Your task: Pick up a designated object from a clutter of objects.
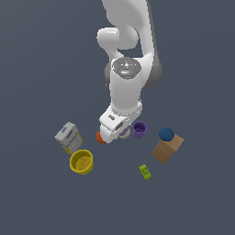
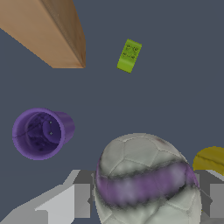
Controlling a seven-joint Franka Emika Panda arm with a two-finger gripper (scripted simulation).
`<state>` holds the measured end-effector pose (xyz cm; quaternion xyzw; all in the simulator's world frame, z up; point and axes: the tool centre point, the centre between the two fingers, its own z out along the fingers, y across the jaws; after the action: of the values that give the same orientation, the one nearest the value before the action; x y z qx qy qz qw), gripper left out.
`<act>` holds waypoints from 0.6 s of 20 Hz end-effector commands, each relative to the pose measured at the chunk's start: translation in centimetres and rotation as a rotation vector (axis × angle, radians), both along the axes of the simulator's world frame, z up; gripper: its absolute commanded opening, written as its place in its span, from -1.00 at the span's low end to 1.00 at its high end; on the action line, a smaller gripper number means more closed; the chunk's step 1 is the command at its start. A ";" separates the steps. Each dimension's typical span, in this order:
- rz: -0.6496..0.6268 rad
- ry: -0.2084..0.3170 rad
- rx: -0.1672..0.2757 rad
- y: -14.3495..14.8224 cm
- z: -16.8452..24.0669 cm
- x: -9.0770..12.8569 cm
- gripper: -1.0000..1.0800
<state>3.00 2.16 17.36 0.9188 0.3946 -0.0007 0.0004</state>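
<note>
Between my two fingers [image 2: 72, 200], low over the table [image 1: 41, 193], sits the white ball with the purple stripe [image 2: 146, 181]. My hand [image 2: 144, 199] is spread around it, one finger on each side, and I cannot tell from the wrist view whether the pads already touch its surface or stand just off it. From the exterior view my wrist hides nearly all of the ball; only a sliver shows just beside the purple cup [image 1: 139, 129].

What the closing turns on is simple: the ball lies straight on the line between my fingers, not off to either side, and being round it has no long axis to align with. I judge I only need to squeeze, then lift.

The neighbours stand apart from it: the orange ball [image 1: 99, 137] peeks out on the far side of my hand from the cup, the yellow cup [image 1: 81, 161] sits near one finger, and the brown box [image 1: 167, 148], blue ball [image 1: 166, 134] and green block [image 1: 145, 172] lie well clear.
</note>
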 end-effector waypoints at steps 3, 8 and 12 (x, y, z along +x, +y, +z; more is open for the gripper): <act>0.000 -0.001 0.000 -0.2 4.8 -1.4 -1.00; 0.001 -0.001 0.002 -0.3 9.9 -2.9 -1.00; 0.001 -0.001 0.002 -0.5 13.4 -3.8 -1.00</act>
<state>-0.44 1.73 29.38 0.9187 0.3950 0.0001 0.0000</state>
